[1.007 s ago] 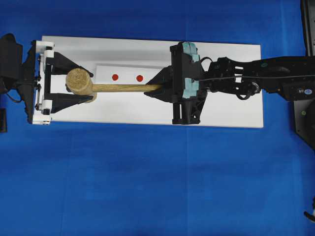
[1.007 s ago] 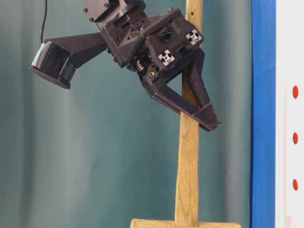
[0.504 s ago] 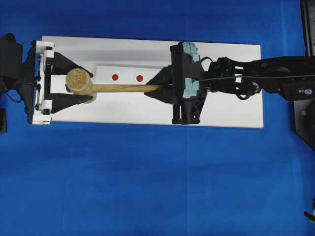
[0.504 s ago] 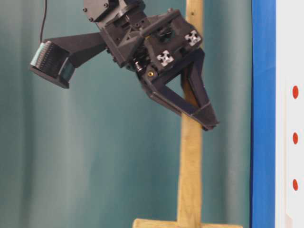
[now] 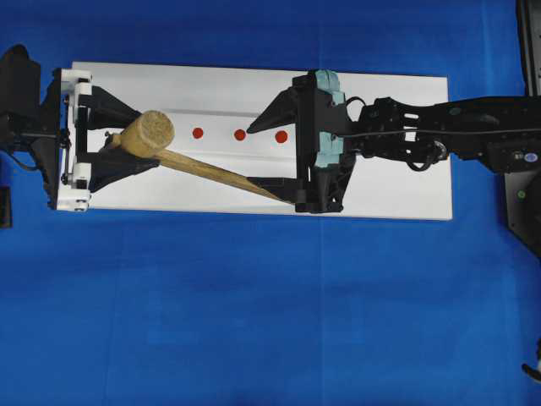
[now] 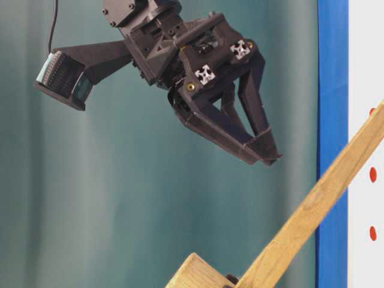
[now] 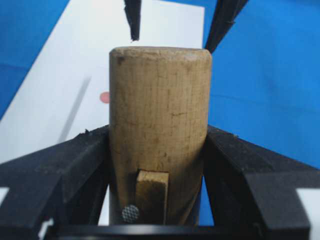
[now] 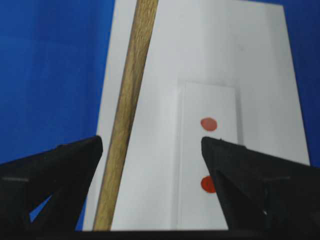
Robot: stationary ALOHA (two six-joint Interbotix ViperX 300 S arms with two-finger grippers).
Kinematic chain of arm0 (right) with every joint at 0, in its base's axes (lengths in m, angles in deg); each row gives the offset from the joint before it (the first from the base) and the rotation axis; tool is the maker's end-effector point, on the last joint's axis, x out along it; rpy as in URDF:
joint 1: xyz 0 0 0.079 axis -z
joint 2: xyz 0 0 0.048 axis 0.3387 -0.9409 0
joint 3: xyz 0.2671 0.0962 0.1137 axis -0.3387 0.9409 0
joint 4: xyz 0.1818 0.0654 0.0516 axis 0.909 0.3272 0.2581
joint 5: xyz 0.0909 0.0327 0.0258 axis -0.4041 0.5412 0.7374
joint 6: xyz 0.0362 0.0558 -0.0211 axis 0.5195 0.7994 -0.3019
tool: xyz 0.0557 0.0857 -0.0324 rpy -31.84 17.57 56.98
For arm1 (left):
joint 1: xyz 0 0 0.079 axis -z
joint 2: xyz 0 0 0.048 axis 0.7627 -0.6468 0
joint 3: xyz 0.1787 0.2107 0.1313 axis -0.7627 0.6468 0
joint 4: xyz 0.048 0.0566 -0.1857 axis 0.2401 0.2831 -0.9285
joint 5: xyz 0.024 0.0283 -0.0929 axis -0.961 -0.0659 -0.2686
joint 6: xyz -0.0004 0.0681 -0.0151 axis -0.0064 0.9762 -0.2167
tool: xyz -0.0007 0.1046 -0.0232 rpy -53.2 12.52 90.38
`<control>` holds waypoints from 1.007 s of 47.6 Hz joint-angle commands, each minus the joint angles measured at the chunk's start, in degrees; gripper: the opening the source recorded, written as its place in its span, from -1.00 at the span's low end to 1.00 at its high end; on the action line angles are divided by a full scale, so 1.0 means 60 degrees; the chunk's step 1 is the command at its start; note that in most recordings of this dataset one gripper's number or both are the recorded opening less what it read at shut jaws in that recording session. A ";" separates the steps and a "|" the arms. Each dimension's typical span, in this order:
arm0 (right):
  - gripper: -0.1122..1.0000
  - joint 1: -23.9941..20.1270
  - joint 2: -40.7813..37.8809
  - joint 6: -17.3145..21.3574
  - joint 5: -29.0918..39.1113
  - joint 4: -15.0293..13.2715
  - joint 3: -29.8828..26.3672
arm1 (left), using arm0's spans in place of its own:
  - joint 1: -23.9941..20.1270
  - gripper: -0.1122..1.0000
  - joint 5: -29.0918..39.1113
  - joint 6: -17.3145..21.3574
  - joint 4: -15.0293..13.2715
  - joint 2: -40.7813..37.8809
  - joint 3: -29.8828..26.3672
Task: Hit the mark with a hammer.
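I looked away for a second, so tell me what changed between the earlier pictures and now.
The right gripper opened and let go of the hammer. The handle, freed, swung toward the near edge of the white board, uncovering a third red dot, and the head turned with it. The left gripper kept its hold on the hammer head, and both arms stayed where they were.

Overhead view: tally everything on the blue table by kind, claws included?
Red dots: 3
Hammer: 1
White board: 1
White strip: 1
Claws, left and right: 2
Total: 8
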 commanded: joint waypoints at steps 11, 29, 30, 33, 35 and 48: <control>0.85 0.0000 0.0278 -0.0088 -0.0293 -0.0029 -0.0146 | -0.0205 0.09 0.0571 -0.3853 -0.0103 0.0146 -0.0234; 0.85 0.0000 0.0293 -0.0073 -0.0293 -0.0029 -0.0146 | -0.0293 0.09 0.1333 -0.8232 -0.0059 0.0146 -0.0234; 0.85 0.0000 0.0293 -0.0059 -0.0308 -0.0029 -0.0146 | -0.0293 0.09 0.1333 -0.8364 -0.0059 0.0146 -0.0234; 0.85 0.0000 0.0278 -0.0059 -0.0308 -0.0015 -0.0146 | -0.0293 0.09 0.1304 -0.8481 -0.0059 0.0146 -0.0249; 0.85 0.0000 0.0278 -0.0044 -0.0308 -0.0029 -0.0161 | -0.0293 0.09 0.1274 -0.8496 -0.0059 0.0146 -0.0249; 0.85 -0.0117 0.0059 0.0073 -0.0308 0.0000 -0.0190 | -0.0557 0.09 0.1201 -0.8511 -0.0059 0.0146 -0.0308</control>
